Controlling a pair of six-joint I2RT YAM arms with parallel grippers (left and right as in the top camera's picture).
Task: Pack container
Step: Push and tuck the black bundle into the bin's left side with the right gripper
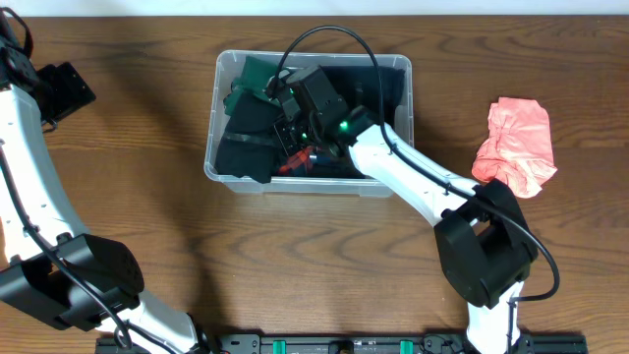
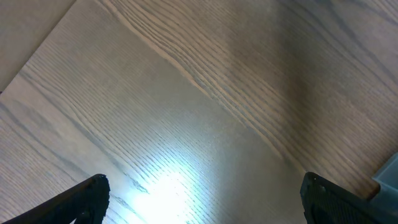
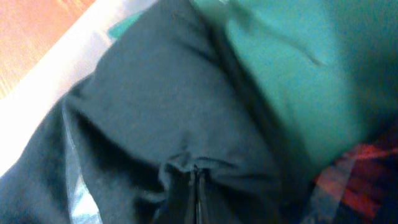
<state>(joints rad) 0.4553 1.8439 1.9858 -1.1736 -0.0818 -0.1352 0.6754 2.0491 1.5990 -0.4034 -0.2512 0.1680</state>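
Note:
The clear plastic container [image 1: 221,74] sits at the table's middle back, holding dark, green and red-checked clothes. My right gripper [image 1: 285,123] reaches inside it and is shut on a pinch of black cloth [image 3: 155,112]. The wrist view shows the closed fingers [image 3: 198,186] bunching that cloth, with green cloth [image 3: 298,68] and red-checked cloth [image 3: 360,168] beside it. My left gripper [image 2: 205,199] is open and empty over bare wood at the far left; it shows in the overhead view [image 1: 64,88]. A pink cloth [image 1: 516,146] lies on the table to the right of the container.
The wooden table [image 1: 147,226] spreads around the container. A corner of the container shows at the right edge of the left wrist view [image 2: 388,174]. A black cable [image 1: 324,39] loops over the container from my right arm.

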